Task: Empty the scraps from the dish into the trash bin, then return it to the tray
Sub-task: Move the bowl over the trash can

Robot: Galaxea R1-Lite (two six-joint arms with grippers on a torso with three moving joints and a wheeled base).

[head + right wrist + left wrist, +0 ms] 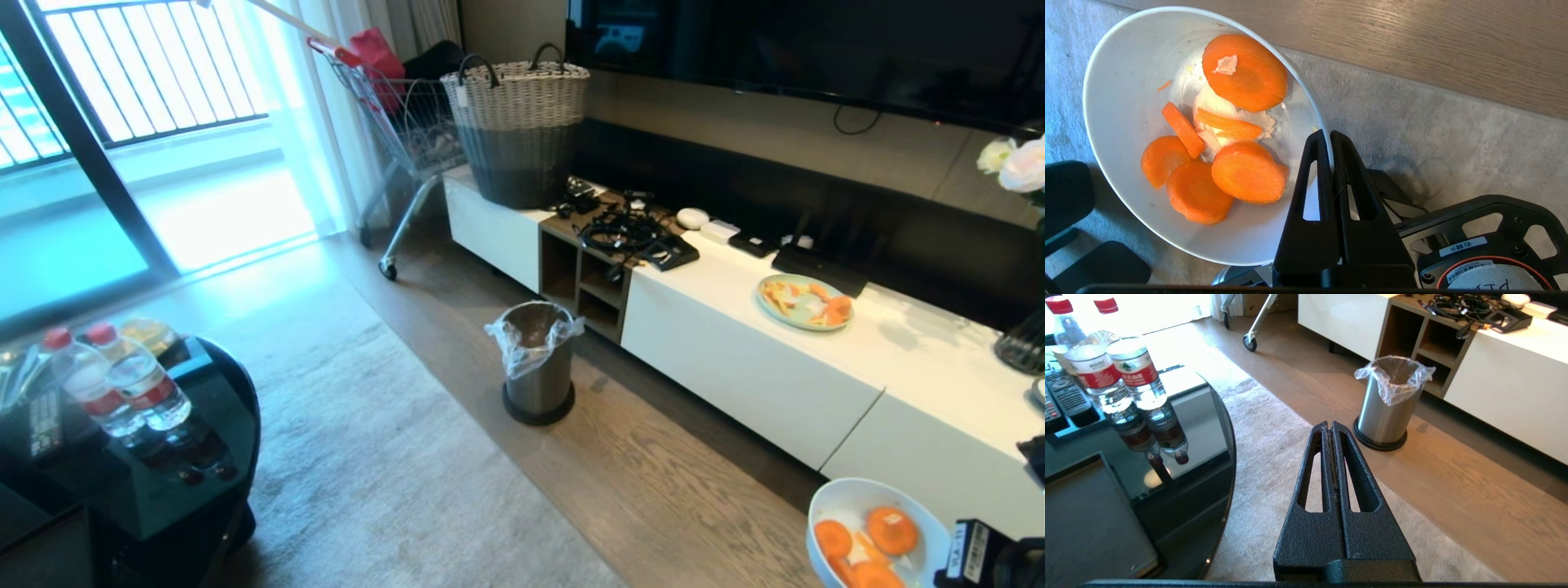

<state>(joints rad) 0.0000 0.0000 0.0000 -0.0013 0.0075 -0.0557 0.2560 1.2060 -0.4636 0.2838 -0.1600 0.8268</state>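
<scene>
Right gripper (1331, 141) pinching rim of the dish (1126, 81), fingers closed on the wall, carrying it low at the robot's right, over rug edge. Scraps (1245, 171) lying loose inside: orange slices plus pale bits, resting on the bottom of the bowl. Trash bin (537, 359) standing well apart, ahead on wood floor by the white cabinet (735, 359). Tray not identifiable. Left gripper (1331, 428) idling, fingers pressed together, holding nothing. Risks, judged: tipping early and spilling onto rug; thin rim grip slipping; bag liner (535, 331) narrowing the bin's mouth.
</scene>
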